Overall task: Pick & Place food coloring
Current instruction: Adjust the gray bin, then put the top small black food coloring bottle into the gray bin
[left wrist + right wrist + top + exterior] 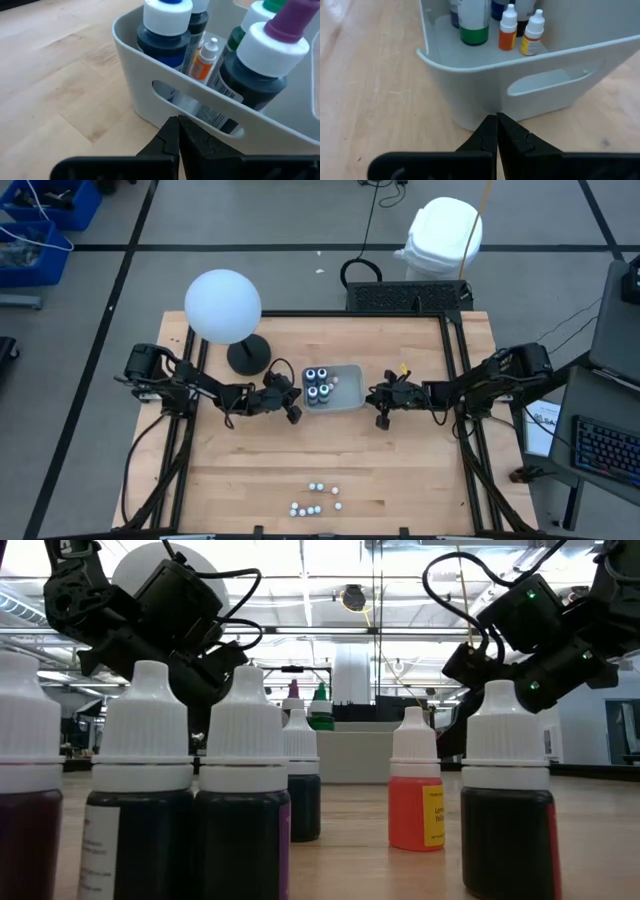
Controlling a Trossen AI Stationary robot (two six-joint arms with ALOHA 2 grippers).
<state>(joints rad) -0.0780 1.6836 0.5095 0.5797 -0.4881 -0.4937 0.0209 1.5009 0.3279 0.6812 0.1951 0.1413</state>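
Note:
Several tiny white-capped bottles [315, 500] stand upright near the table's near edge; they fill the foreground of the low view, among them an orange one [415, 790]. A pale tray [345, 400] at mid-table holds several larger dark jars with pale tops [318, 385] and two small bottles, one orange and one with a yellow label. My left gripper [293, 408] is shut beside the tray's left end, under its handle slot [200, 107]. My right gripper [381, 416] is shut by the tray's right end, low at a corner [470, 117]. My left gripper's shut fingertips [177, 122] point slantwise down at the tray's left end wall, just below the handle slot; I cannot tell whether they touch it. My right gripper's shut fingertips [496, 120] point at the foot of the tray's right end wall; touching or not cannot be told.
A white globe lamp [222, 305] on a dark round base [248, 356] stands at the far left of the table, behind my left arm. Bare wood lies between the tray and the small bottles. A dark frame [465, 380] runs along the table's sides.

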